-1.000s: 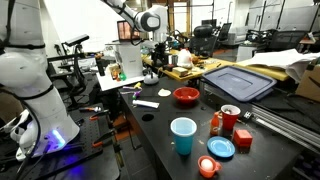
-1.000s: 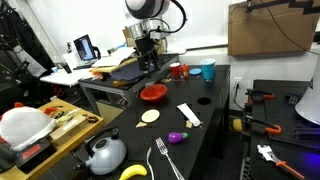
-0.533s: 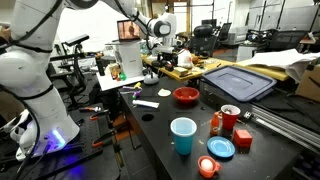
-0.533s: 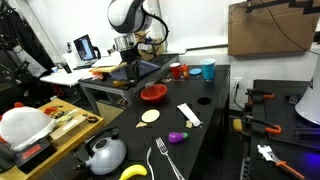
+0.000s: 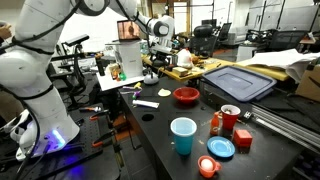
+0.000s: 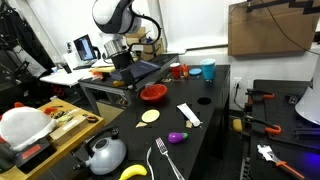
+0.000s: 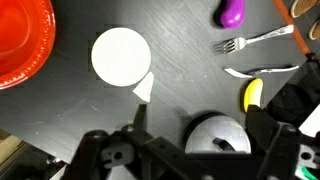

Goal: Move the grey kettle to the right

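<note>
Since the earlier frame the arm has swung sideways, carrying the gripper toward the laptop; the objects on the table lie as before. The fingers are spread to their widest and hold nothing. In the wrist view the kettle appears between the fingers, with a banana just beside it on the side of the picture-right finger. An exterior view shows the kettle below the fingers, at the table's near corner. Ahead of the fingers lie a red bowl, empty where visible, and a white disc. The blue cup, seemingly empty, shows only in the exterior views.
</note>
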`<state>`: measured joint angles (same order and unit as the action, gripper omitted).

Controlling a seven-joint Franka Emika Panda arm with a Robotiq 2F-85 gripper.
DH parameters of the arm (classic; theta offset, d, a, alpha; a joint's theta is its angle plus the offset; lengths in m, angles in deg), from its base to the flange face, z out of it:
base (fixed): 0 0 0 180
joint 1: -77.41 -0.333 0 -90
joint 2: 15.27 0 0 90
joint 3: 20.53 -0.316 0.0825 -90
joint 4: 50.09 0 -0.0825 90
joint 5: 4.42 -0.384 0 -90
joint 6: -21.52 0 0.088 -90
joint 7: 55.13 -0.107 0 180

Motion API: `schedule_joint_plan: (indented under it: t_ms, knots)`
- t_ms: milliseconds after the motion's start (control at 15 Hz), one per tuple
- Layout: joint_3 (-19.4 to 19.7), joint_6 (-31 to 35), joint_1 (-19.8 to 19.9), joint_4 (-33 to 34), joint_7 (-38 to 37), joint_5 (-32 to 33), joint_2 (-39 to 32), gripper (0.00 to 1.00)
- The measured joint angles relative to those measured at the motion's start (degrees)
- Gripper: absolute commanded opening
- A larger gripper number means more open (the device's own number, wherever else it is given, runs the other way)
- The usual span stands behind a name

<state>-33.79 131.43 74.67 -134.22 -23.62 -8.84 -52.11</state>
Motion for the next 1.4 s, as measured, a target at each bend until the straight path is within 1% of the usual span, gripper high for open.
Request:
schedule_joint_plan:
  t_ms: [133, 600, 1000, 1400]
  knots:
    - [-0.61, -0.51, -0.77, 0.61, 0.05, 0.0, -0.33, 1.0]
    - [-2.79, -0.46, -4.09, 4.44, 5.02, 0.03, -3.86, 1.0]
    - [-2.79, -0.37, -8.15, 11.06, 7.99, 3.35, -10.33, 1.0]
    - [-2.51, -0.11, -10.32, 18.35, 10.12, 7.08, -16.24, 1.0]
